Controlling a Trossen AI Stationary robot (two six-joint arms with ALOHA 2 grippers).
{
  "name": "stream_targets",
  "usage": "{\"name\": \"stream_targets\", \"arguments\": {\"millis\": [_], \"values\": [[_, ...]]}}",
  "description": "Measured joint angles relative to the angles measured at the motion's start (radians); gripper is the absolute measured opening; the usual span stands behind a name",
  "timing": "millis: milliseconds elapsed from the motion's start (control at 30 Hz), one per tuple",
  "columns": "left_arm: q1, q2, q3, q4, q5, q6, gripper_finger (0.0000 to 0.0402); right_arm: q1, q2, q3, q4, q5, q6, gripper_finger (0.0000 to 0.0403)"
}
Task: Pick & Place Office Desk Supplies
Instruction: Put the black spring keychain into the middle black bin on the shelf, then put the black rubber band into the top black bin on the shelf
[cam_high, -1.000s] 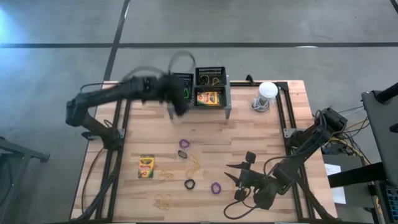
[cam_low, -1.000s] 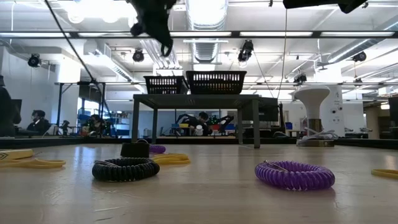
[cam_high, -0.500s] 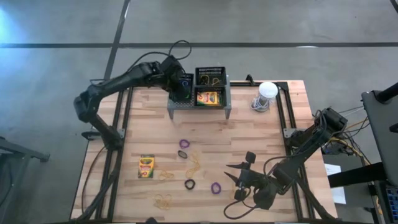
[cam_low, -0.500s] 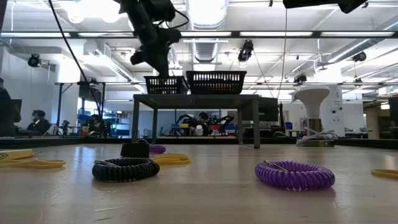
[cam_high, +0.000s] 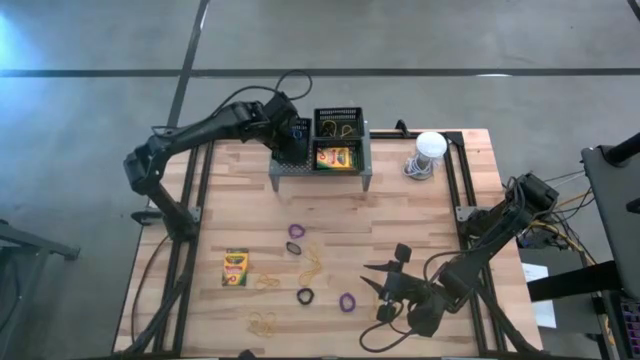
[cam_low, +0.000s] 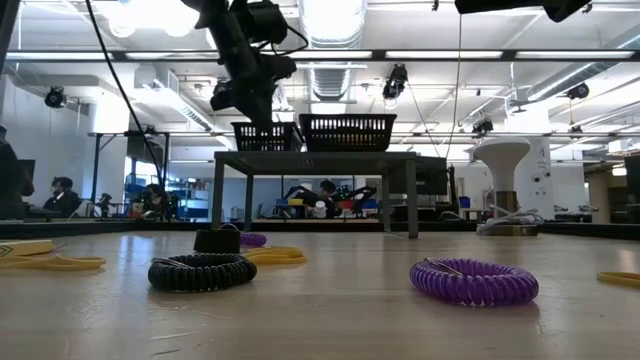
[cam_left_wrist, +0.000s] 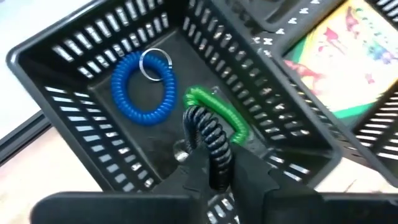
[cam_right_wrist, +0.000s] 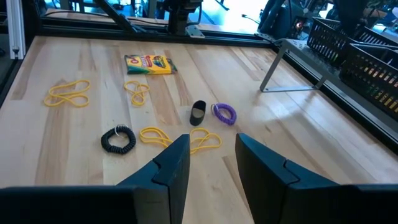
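1. A black coiled loop band (cam_left_wrist: 210, 138) sits pinched between my left gripper (cam_high: 287, 143) tips, jaws only narrowly apart, hanging just inside the left-hand black plastic basket (cam_left_wrist: 74, 46) on the grey metal mesh rack (cam_high: 318, 170).
2. Under it on that basket's floor lie a blue coiled loop band (cam_left_wrist: 142, 93) with a small metal ring (cam_left_wrist: 154, 63), and a green coiled loop band (cam_left_wrist: 219, 113) just beside it.
3. The neighbouring basket (cam_high: 338, 134) holds a yellow-and-green crayon box (cam_high: 335, 157).
4. Out on the wooden table (cam_high: 410, 215): another crayon box (cam_high: 235, 268), a second black coil (cam_high: 304, 296), a purple coil (cam_high: 347, 301), and thin tan rubber bands (cam_high: 311, 265) scattered between them.
5. My right gripper (cam_right_wrist: 209, 163) hovers low near the table's front right, fingers parted, gripping nothing.
6. A white-domed round object (cam_high: 428, 150) stands near the far right corner.
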Motion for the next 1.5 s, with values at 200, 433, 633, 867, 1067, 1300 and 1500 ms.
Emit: {"name": "stream_targets", "arguments": {"millis": [200,433,633,867,1067,1300,1500], "values": [[0.001,-0.001,0.0,-0.025,-0.001,-0.004,0.0111,0.0,0.0,-0.002,0.0,0.0,0.0,0.0123],[0.002,-0.006,0.05,-0.15,-0.007,-0.004,0.0136,0.001,0.0,-0.005,0.002,0.0,0.0,0.0123],[-0.02,-0.015,0.189,-0.265,-0.007,-0.004,0.0136,0.0,0.0,-0.006,0.002,0.0,0.0,0.0123],[-0.174,-0.033,0.339,-0.358,-0.013,-0.004,0.0136,-0.002,0.0,-0.014,0.008,0.012,0.008,0.0123],[-0.508,-0.075,0.223,-0.286,-0.2,-0.04,0.0136,-0.003,0.061,-0.038,0.018,0.072,0.103,0.0123],[-0.926,-0.089,-0.088,0.061,-0.499,-0.184,0.0135,-0.006,0.168,-0.044,0.064,0.071,0.185,0.0123],[-1.137,-0.089,-0.443,0.597,-0.581,-0.255,0.0135,-0.011,0.214,-0.044,0.167,0.068,0.122,0.0123]]}}
